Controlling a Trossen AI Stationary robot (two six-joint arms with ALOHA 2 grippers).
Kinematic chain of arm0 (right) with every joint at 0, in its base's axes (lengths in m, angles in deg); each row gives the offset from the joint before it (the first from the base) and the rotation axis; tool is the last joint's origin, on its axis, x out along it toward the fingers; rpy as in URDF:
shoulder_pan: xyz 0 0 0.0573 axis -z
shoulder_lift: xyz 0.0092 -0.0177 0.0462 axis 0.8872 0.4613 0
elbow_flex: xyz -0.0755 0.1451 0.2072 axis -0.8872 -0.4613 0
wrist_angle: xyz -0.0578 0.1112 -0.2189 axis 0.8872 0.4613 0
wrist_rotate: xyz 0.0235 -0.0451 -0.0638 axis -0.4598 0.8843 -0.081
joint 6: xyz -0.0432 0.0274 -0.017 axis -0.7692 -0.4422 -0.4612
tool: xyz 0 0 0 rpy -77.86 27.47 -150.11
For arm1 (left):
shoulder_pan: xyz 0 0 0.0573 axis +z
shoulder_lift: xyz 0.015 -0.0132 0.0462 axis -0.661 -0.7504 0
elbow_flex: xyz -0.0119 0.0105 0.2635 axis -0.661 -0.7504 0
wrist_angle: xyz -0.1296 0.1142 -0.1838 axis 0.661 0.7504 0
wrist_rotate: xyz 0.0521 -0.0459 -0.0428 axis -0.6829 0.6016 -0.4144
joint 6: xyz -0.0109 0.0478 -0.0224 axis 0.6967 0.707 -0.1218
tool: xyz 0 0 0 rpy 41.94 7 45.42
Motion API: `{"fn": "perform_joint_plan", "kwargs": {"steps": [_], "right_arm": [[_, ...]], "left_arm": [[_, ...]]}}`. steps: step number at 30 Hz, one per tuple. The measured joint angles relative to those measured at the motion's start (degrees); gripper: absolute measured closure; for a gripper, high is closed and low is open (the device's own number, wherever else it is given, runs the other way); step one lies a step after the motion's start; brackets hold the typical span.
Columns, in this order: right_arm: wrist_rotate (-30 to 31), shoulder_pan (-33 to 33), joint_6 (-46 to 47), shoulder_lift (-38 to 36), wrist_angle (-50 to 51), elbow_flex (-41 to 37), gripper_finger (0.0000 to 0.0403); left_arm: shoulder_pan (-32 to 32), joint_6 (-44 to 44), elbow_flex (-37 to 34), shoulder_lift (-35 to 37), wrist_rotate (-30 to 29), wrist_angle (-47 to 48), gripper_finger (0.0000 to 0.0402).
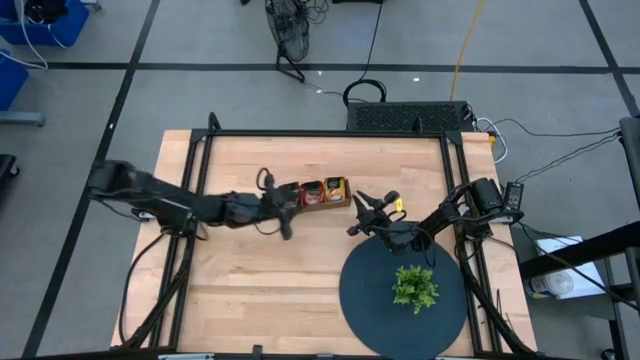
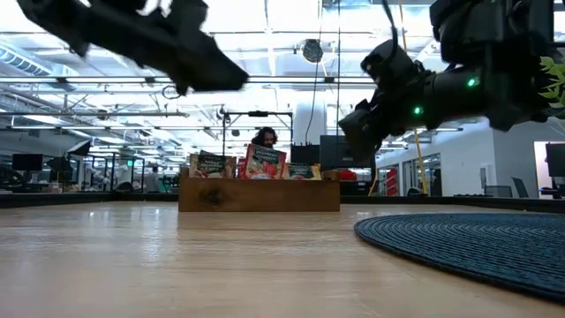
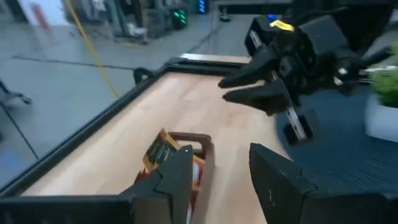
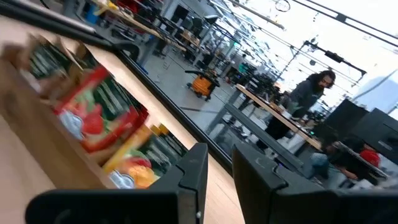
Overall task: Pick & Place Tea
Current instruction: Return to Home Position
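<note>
The red, orange and grey-green square tea sachets (image 1: 325, 189) stand upright in the brown three-compartment wooden tray (image 2: 259, 196), just toward 12 o'clock from the centre of the pale wooden bench (image 1: 260, 290). The left end effector (image 1: 288, 208) hovers at the tray's 9 o'clock, its fingers spread wide and empty. The right end effector (image 1: 358, 213) hangs at the tray's 4 o'clock, fingers parted and holding nothing. It is above the 11 o'clock rim of the round dark mat (image 1: 370, 310), which carries a small green plant (image 1: 414, 287).

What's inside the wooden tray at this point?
The tray holds upright grey-green sachets, red sachets and orange sachets, one colour per section. From above, the left gripper covers the grey-green end; counts cannot be told.
</note>
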Motion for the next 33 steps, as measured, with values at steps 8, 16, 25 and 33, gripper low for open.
{"fn": "perform_joint_plan", "kwargs": {"steps": [8, 16, 25, 33], "right_arm": [[-5.6, -2.0, 10.8, -10.1, 12.1, -2.3, 0.0342], [-40.0, 6.3, 35.7, -32.3, 35.5, -12.6, 0.0342], [-45.3, 11.9, 41.0, -55.8, 33.6, -27.3, 0.0342], [-59.3, 12.6, 42.4, -70.8, 45.5, -30.9, 0.0342]], "left_arm": [[1.9, -2.1, -0.2, 27.0, -4.6, 34.7, 0.0240], [1.5, -3.4, -11.9, 47.7, -3.4, 32.4, 0.0240], [1.5, -7.6, -27.7, 61.7, -2.9, 27.8, 0.0240], [1.5, -6.5, -29.1, 66.6, 2.5, 33.0, 0.0240]]}}
